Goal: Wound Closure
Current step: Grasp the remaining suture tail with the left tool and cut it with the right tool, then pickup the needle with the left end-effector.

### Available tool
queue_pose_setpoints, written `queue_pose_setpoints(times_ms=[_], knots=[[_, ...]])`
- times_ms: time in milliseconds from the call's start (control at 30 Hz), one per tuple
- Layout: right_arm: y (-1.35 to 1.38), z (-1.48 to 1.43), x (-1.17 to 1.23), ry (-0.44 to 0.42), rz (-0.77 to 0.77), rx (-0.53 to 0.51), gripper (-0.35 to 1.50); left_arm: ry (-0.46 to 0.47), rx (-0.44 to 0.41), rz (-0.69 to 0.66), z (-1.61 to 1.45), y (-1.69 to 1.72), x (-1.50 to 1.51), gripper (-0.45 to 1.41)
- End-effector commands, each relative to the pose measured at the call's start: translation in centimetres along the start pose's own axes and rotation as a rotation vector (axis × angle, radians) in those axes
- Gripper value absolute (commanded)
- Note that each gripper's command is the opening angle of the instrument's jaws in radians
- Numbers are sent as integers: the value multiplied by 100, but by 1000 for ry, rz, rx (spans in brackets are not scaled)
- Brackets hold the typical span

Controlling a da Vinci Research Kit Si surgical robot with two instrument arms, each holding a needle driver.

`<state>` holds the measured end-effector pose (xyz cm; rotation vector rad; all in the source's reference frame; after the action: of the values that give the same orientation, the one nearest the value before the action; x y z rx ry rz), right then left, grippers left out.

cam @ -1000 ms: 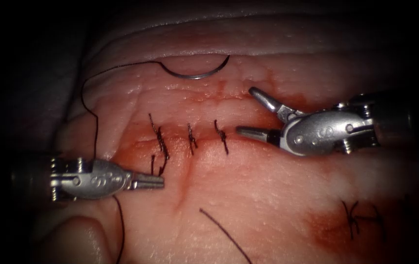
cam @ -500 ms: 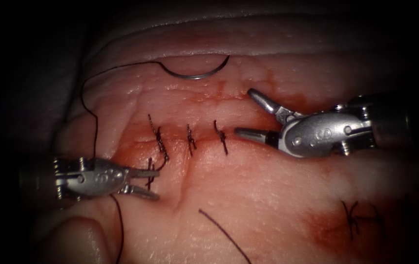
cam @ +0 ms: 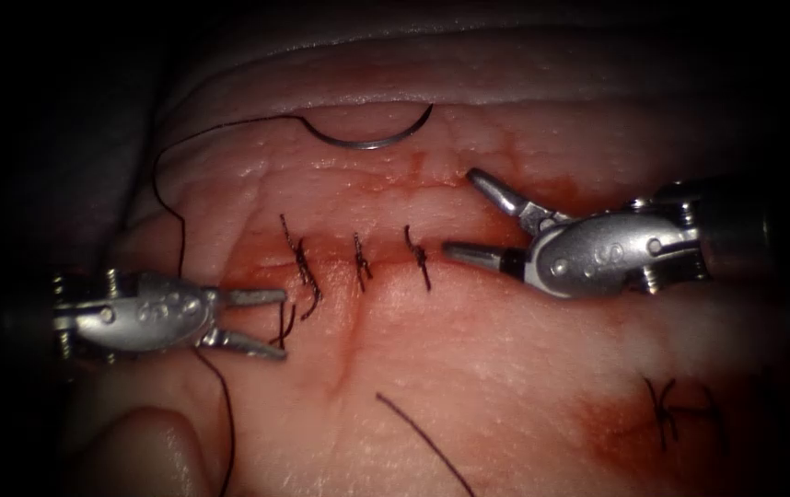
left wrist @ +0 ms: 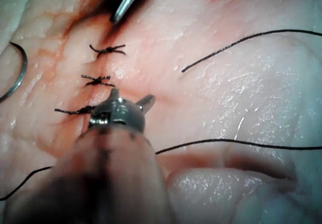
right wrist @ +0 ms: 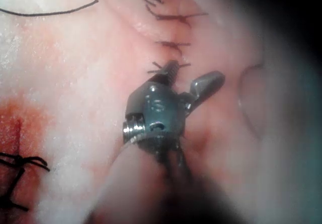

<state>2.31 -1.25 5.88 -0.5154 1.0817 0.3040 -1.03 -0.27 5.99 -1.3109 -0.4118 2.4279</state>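
Endoscope view — needle [cam: 372, 138] loose on tissue [cam: 524, 368], upper centre, lying crosswise; left tool [cam: 271, 324] and right tool [cam: 464, 212] both gaping, empty — right nearer.

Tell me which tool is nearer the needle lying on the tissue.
The right tool, by a modest margin. Its open upper jaw reaches up just right of and below the needle. The left tool, also open and empty, sits well below the needle, by the leftmost stitch.

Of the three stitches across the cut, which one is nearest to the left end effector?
The leftmost stitch: the open left end effector sits just beside its dangling ends, while the middle stitch and rightmost stitch lie farther right.
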Motion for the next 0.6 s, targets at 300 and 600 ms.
queue_pose_setpoints(times_ms=[300,600], knots=[[-1,1,-3,-76,-16,78,91,26,107,-60,21,-55,31,44],[27,-23,-10,-215,36,167,116,-58,114,-195,75,-113,50,98]])
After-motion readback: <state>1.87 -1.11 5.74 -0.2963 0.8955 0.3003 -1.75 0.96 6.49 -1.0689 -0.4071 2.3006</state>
